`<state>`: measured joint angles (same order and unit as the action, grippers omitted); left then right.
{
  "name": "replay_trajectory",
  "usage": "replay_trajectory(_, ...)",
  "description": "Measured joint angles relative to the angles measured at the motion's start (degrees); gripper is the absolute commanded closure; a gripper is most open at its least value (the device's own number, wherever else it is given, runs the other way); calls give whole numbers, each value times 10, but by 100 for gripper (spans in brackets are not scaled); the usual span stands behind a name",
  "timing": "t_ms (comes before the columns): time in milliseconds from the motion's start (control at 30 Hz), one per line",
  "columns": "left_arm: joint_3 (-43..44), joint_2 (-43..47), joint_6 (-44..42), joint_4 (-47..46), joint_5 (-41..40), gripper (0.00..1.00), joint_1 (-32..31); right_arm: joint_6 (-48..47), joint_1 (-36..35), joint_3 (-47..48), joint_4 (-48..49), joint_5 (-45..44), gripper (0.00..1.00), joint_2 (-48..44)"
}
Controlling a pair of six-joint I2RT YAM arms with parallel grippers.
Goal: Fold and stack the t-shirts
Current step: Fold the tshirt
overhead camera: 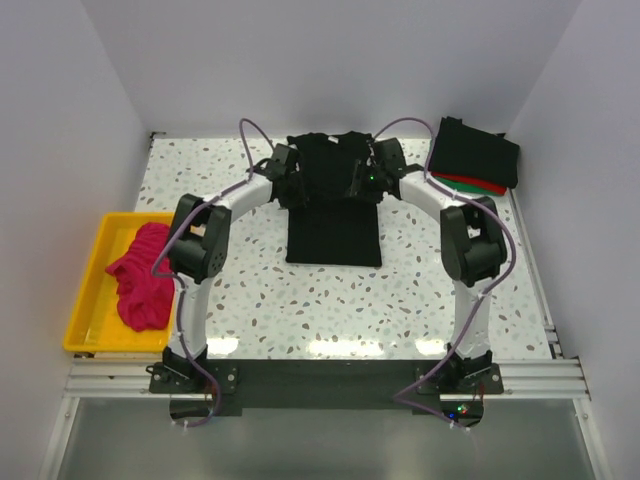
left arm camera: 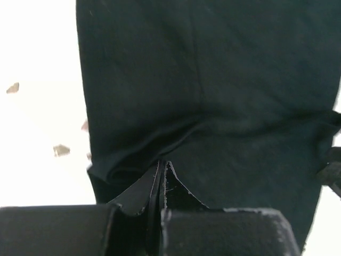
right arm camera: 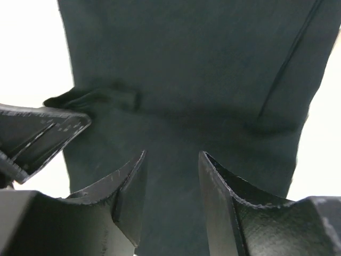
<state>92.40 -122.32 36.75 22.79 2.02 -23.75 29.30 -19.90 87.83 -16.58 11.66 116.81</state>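
Closest to the arms, on the left side of the table, sits a yellow tray. A pink t-shirt lies bunched up in it, waiting for its turn.

In the middle of the table lies the black t-shirt. It is flat, and its sides look tucked in, so it makes a long thin shape. That looks like the first part of a fold. Both arms reach to its middle, by the sides.

The left claw is clenched tight, low over a wrinkle at the shirt's edge. It may be pinching a bit of cloth there, but the view is too dark to be sure. The right claw is partly open. Its two fingers are spread apart just above the cloth, with nothing between them. I think it is getting ready to grab its side, so both arms can lift the shirt together.

Far off in the right corner is the pile of finished shirts. A folded black one is on top, with a red t-shirt and a green t-shirt peeking out underneath.
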Motion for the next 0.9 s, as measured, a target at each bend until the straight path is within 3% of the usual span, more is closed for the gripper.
replay_trajectory(300,48,-52,-24,-1,-6,94,22,-30,23,93,-42,-20,55,106)
replay_trajectory(433,59,-64,-30,-5,-8,92,26,-39,29,109,-51,-27,56,112)
replay_trajectory(700,65,-63,-38,-7,-3,77,26,-53,36,129,-85,-37,54,111)
replay_trajectory(900,52,-13,-47,-7,0,69,28,-54,33,108,-98,-45,53,50)
